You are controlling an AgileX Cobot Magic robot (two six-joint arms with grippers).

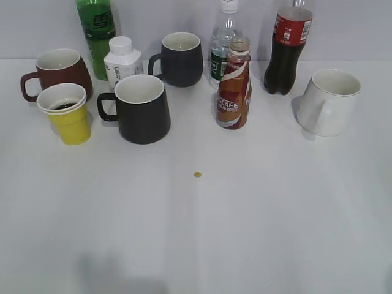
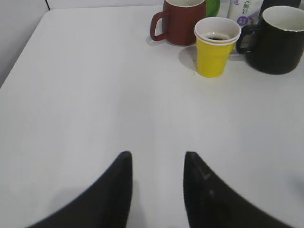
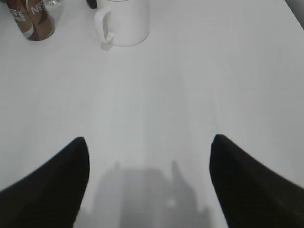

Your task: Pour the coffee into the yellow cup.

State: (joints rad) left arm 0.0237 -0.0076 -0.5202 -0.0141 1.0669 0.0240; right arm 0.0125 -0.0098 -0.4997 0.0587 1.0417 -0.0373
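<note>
From the front of the room, a plain white table (image 1: 245, 233) runs back to a pale grey wall. The coffee (image 1: 234, 86) stands upright and capped near the middle of the back row, just in front of a clear water bottle (image 1: 224, 46) and left of a tall cola bottle (image 1: 288, 49). The yellow cup (image 1: 68, 113), dark liquid visible inside, sits at far left, just in front of a dark red mug (image 1: 58, 73) and beside a black mug (image 1: 141, 107). A second dark mug (image 1: 179, 58), a white pill bottle (image 1: 122, 60), a green bottle (image 1: 97, 30) and a white mug (image 1: 329, 101) fill out the row. A small yellow dot (image 1: 197, 174) lies alone on the open front half of the table; neither arm shows here.

On the left wrist camera, the left gripper (image 2: 158, 187) hovers over bare tabletop, its fingers parted and holding nothing. The table's left edge slants off at the frame's upper left. The cup sits ahead to the right, well apart.

On the right wrist camera, the right gripper (image 3: 149, 183) is spread wide and empty above its own shadow. The table's right edge clips the upper right corner. The coffee sits far off at upper left, beside the white mug.
</note>
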